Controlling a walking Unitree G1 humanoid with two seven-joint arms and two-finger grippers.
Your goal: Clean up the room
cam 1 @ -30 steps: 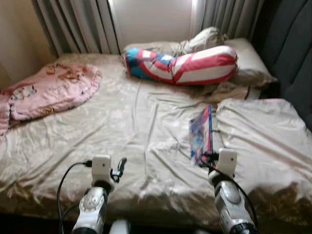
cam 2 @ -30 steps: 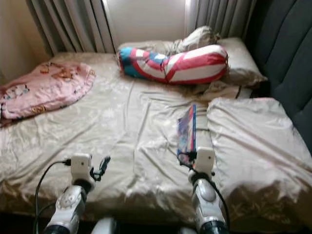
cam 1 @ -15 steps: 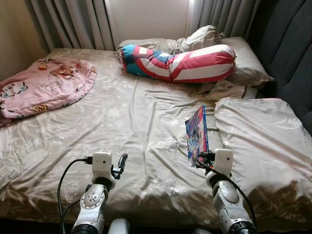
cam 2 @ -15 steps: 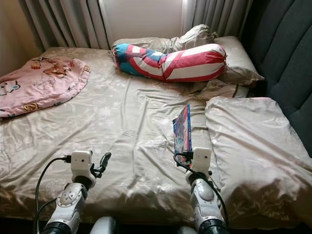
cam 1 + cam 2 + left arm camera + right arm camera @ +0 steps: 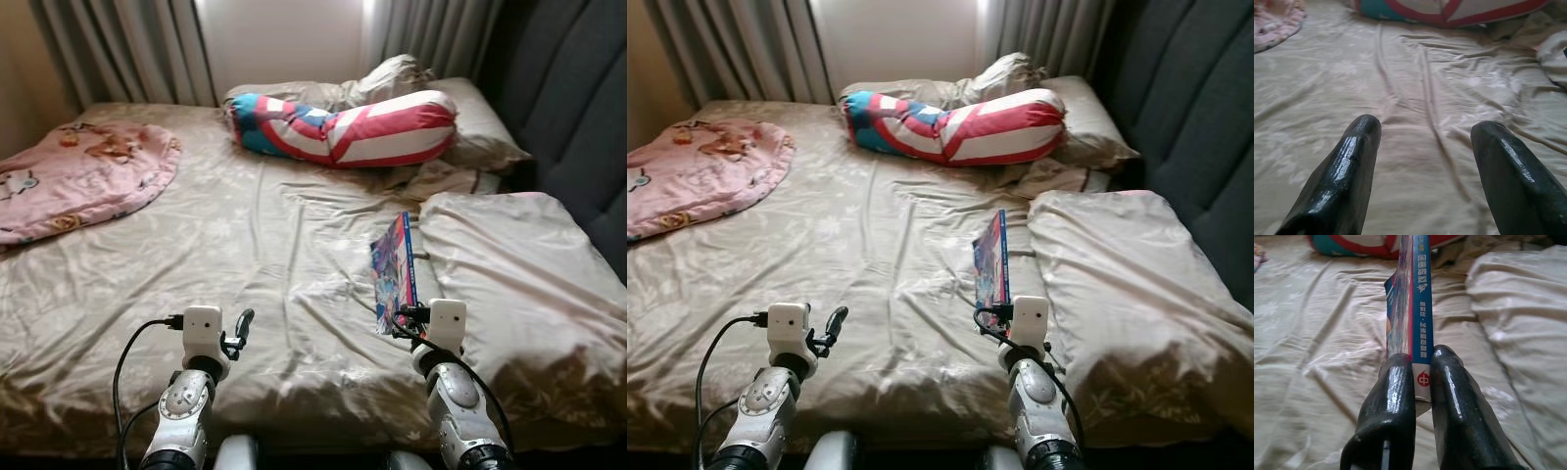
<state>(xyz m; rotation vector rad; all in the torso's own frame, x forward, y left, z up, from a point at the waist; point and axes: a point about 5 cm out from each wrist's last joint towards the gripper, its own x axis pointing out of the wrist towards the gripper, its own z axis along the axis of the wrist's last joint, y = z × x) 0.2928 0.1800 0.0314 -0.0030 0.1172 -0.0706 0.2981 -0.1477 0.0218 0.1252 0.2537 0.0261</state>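
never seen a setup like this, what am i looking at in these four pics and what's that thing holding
This is a humanoid robot tidying a bedroom. The two wide pictures come from cameras in its head, looking down at a bed. The two close-ups come from cameras on its wrists, looking along each gripper's two black fingers.

On the bed lie a pink blanket, a red, white and blue bolster and pillows.

The right gripper is shut on a thin book, pinching its blue spine. The left gripper is open, holding nothing, above the sheet.
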